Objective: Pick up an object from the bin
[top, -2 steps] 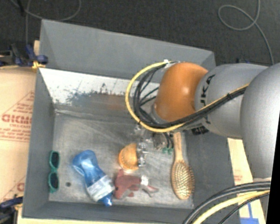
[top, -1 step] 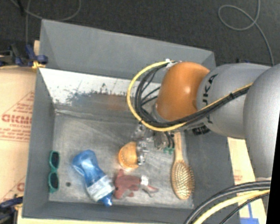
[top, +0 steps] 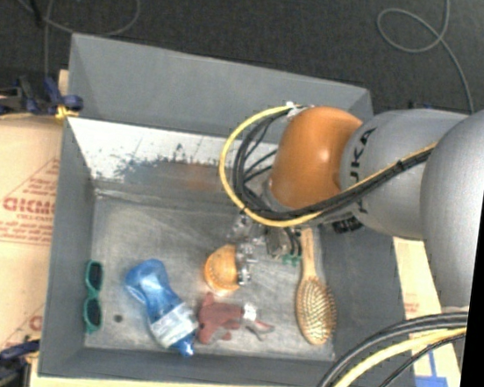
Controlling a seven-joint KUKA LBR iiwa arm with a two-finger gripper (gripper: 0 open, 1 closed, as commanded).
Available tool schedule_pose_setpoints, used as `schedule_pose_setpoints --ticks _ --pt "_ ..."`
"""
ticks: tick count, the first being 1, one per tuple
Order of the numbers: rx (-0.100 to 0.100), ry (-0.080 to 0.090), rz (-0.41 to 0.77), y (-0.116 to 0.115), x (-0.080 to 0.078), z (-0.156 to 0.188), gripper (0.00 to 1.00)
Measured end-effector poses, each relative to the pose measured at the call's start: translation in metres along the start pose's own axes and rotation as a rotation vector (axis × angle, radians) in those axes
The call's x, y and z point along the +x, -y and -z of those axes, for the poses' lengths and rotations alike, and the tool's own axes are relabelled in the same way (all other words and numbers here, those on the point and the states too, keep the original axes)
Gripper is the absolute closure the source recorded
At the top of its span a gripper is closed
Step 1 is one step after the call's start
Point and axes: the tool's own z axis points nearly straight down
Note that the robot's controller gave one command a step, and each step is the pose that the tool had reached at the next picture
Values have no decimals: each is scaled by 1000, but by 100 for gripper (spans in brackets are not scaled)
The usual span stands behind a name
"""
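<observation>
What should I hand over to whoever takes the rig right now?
Pincer: low in the middle of the bin, right beside the orange round thing; whether it grips cannot be told.
Other things: wooden hairbrush to the right, dark red toy just in front, blue bottle left of that, green sunglasses by the left wall.
Done: pincer is down at the orange thing.
Left: confirm a grasp, then lift it out; nothing is raised yet.
</observation>
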Motion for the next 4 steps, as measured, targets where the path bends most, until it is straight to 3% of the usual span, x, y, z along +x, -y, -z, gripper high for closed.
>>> schedule_pose_setpoints --ticks 2,3,4 --pt "0 0 0 0 0 0 100" --pt "1 39 -2 0 -6 0 0" --pt "1 38 -1 0 -6 0 0"
